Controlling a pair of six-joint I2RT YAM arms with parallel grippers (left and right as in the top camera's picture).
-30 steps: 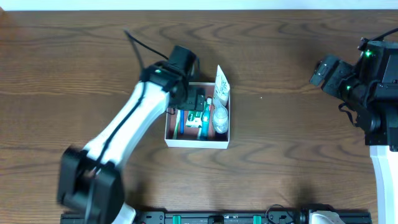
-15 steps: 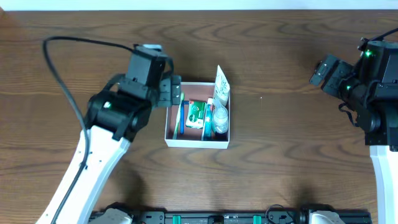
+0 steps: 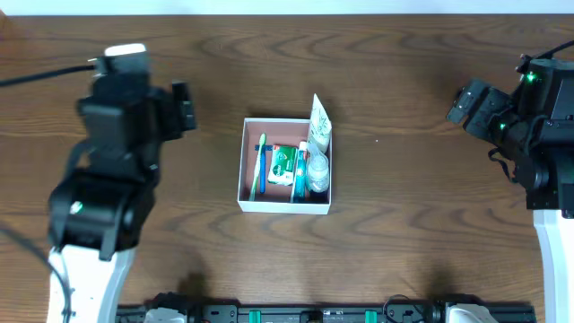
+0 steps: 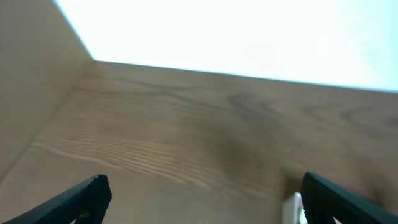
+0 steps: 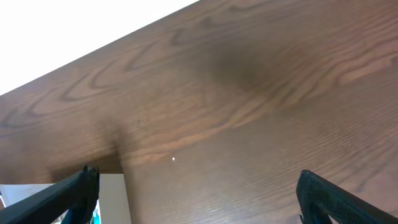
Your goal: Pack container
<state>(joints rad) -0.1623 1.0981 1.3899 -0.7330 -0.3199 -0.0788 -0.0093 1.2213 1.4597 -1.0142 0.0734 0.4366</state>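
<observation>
The container [image 3: 285, 205] is a square shallow white-walled box with a pinkish-brown inside, at the table's middle. In it lie a green-and-white toothbrush [image 3: 261, 167], a green packet [image 3: 283, 165], a clear small bottle [image 3: 317, 172] and a white tube [image 3: 319, 123] leaning over its back right corner. My left gripper [image 3: 185, 107] is open and empty, raised left of the container; its wrist view [image 4: 202, 199] shows bare wood between the fingers. My right gripper [image 3: 464, 101] is open and empty at the far right; a container corner [image 5: 113, 198] shows by its left finger.
The brown wooden table [image 3: 404, 224] runs to a white edge at the back [image 3: 287, 7]. A black rail with green clips [image 3: 305, 314] lies along the front edge. The left arm's black cable [image 3: 40, 75] hangs at the far left.
My left arm has pulled out of the container and swung up and to the left, empty. The green packet and toothbrush lie in the container. The right arm has not moved.
</observation>
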